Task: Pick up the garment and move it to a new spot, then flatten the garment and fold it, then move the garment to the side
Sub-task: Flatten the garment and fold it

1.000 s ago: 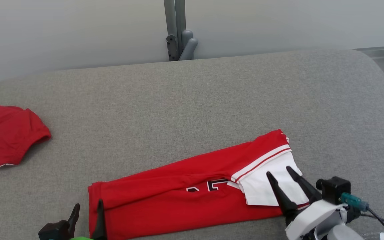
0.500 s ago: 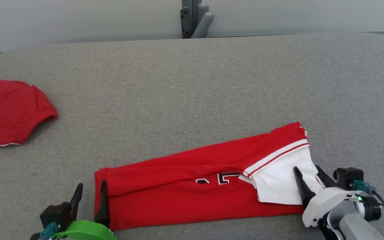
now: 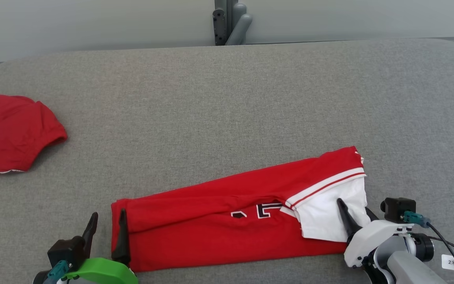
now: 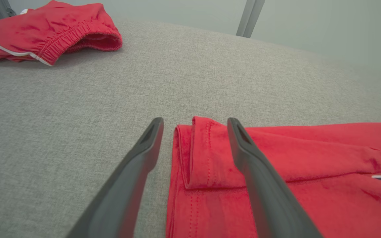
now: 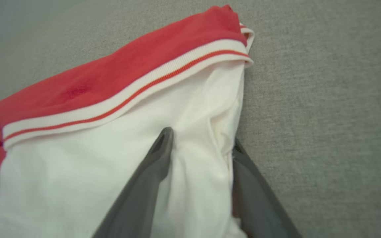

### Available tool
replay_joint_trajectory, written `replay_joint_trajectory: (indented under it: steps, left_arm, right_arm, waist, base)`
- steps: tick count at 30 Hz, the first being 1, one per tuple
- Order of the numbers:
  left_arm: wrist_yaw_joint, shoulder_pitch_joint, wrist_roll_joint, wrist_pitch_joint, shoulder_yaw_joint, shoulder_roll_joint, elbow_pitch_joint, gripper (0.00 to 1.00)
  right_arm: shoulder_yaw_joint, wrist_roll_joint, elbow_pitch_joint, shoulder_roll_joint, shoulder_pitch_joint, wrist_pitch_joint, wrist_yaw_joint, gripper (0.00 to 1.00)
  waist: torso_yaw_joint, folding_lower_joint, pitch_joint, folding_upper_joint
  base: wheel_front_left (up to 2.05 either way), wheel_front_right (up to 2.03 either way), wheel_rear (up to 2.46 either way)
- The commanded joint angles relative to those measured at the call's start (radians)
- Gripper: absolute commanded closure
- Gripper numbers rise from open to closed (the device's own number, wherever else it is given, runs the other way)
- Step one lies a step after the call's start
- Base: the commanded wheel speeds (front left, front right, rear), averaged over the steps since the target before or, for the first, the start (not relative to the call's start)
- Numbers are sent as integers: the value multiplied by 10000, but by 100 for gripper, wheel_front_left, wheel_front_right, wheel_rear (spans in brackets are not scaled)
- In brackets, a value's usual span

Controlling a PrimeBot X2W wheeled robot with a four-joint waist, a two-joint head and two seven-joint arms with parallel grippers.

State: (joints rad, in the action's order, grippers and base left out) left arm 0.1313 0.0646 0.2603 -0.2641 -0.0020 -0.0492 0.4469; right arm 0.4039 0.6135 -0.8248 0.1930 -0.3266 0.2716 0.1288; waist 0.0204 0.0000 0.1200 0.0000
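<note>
the left gripper [image 4: 194, 120] gapes across the hem [image 4: 190, 155] of the red garment [image 3: 211, 221], the right gripper [image 5: 202, 136] spread astride its white sleeve [image 5: 94, 158] — neither pinching yet. probably so the right one alone lifts the white end.

1. Head camera looked forward and down, from furthest off, over the whole jersey [image 3: 211, 225]
2. Left wrist camera sat low and close at its hem [image 4: 190, 155], facing the red shorts [image 4: 45, 36]
3. Right wrist camera looked closely down on its white part [image 5: 94, 165]; all shared the jersey
</note>
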Motion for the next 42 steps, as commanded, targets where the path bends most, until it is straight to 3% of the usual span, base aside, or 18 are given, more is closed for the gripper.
replay_joint_trajectory:
  steps: [1, 7, 14, 19, 23, 32, 42]
  left_arm:
    - [-13, 20, -65, 1, 5, -31, -53, 0]
    - [-13, -108, -137, 1, 57, -31, -83, 0]
    - [-13, -270, -152, 1, 92, -29, -109, 0]
    - [-15, -361, -91, 3, 116, -31, -122, 0]
    - [-15, -443, -3, 1, 49, -34, -13, 0]
    - [-16, -350, 163, 1, -476, -34, 117, 0]
    - [-16, -204, 229, 1, -1169, -42, 294, 0]
  right_arm:
    - [118, 91, -128, -64, 29, -133, 33, 100]
    - [-781, 137, -168, 472, -174, -84, 6, 100]
    - [-2925, -239, -341, 1008, 63, -73, 9, 100]
    - [-3730, -875, 327, 1111, 314, -73, 10, 100]
    - [-2444, -748, 1532, 766, 448, -73, 19, 100]
    - [1934, 320, 3985, 584, 391, -567, 19, 100]
    - [4216, 979, 3759, -158, -455, -719, 19, 100]
  waist:
    - [16, 0, -11, 0]
    - [39, 0, -129, 0]
    - [-149, 0, -427, 0]
    - [-427, 0, -525, 0]
    - [-694, 0, -573, 0]
    - [-656, 0, -787, 0]
    - [430, 0, -737, 0]
  base:
    - [0, 0, 0]
    - [0, 0, 0]
    - [0, 0, 0]
    - [0, 0, 0]
    - [0, 0, 0]
    - [0, 0, 0]
    - [0, 0, 0]
